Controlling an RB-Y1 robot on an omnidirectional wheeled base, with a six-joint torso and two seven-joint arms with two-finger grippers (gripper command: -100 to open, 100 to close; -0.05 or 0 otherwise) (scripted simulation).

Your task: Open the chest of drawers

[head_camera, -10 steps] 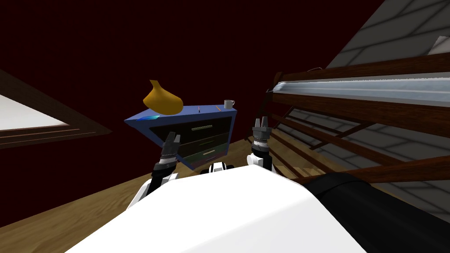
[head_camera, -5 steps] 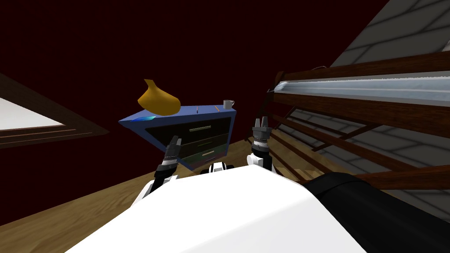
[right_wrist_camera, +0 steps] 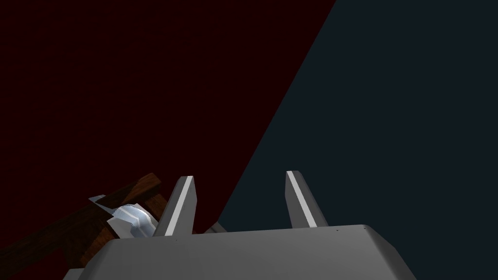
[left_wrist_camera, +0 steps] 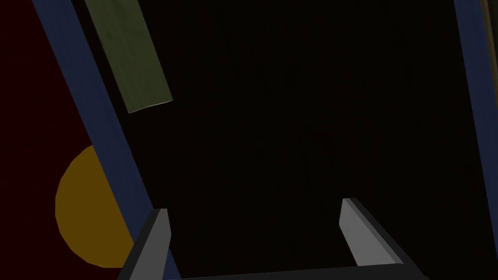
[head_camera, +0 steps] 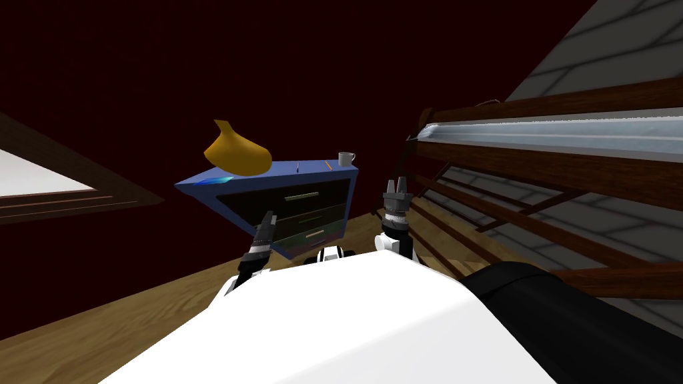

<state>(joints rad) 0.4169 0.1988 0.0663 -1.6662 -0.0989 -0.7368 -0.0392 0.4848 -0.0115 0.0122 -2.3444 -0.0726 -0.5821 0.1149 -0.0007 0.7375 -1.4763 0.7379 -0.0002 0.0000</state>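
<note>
The left claw (head_camera: 267, 225) is rolling on its wrist: a second ago it was showing both fingers flat to the head camera, and now it is standing edge-on and sitting a little lower before the chest of drawers (head_camera: 297, 203). The whole head view is also sliding slightly, so I am judging that my body is turning, not the chest. This claw is spread wide and holding nothing. A dark drawer front is lying straight ahead of it, with a pale olive handle (left_wrist_camera: 135, 58) further ahead, off toward the finger beside the blue frame and the orange vase (head_camera: 237, 152). All drawers are looking closed. The right claw (head_camera: 398, 188) is also spread and empty, raised beside the chest's other edge. The roll is probably lining the fingers across a handle for reaching.
</note>
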